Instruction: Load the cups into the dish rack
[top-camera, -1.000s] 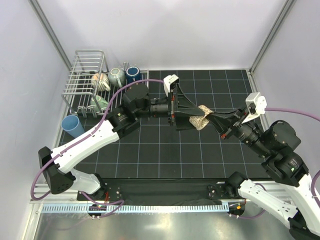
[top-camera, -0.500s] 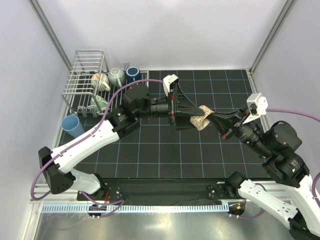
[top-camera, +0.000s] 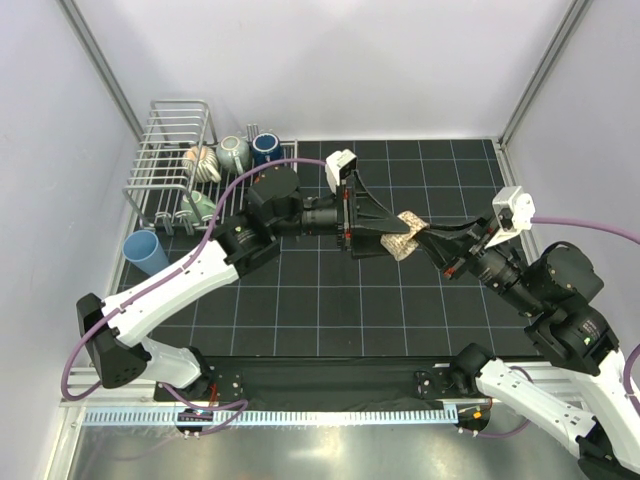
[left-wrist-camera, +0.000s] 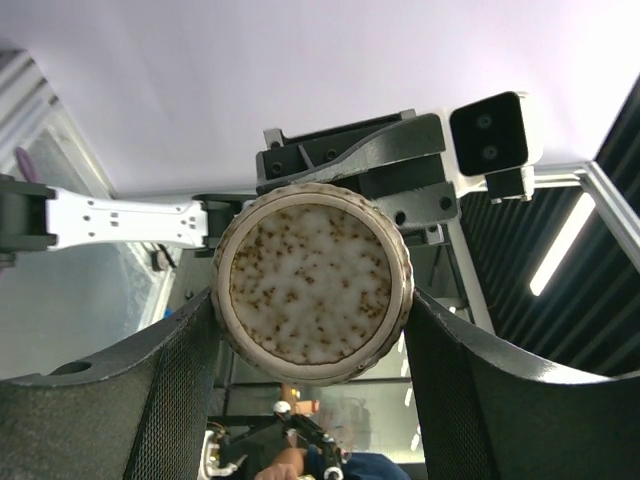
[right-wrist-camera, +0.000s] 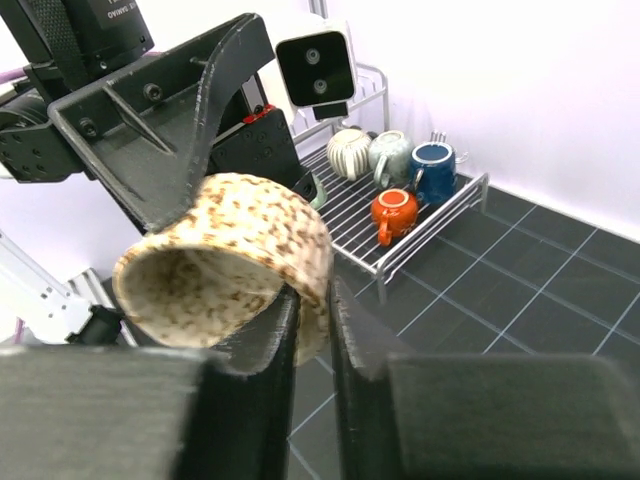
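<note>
Right now the left gripper's fingers (left-wrist-camera: 180, 370) stand fairly wide, one on each side of the speckled cream cup (left-wrist-camera: 310, 283), and both press against its ribbed wall near the base. The right gripper's fingers (right-wrist-camera: 265, 350) are almost together and pinch the cup's rim, one inside the mouth and one outside, with the thin wall between them. So the left gripper (top-camera: 385, 232) and the right gripper (right-wrist-camera: 315, 300) each have a hold on the one cup, which hangs in the air above the middle of the black gridded table (top-camera: 330, 300).

The cup lies on its side. Its long axis runs across the table from one arm to the other. Its flat speckled base faces the left wrist and its open mouth faces the right wrist.

The dish rack (top-camera: 160, 165) stands well apart in the far left corner. On its flat slatted part sit a ribbed cream cup (top-camera: 203, 162), a grey-green mug (top-camera: 234, 152), a dark blue mug (top-camera: 265, 147) and an orange mug (right-wrist-camera: 392, 212). A light blue tumbler (top-camera: 145, 252) stands upright just beside the rack's near end.
</note>
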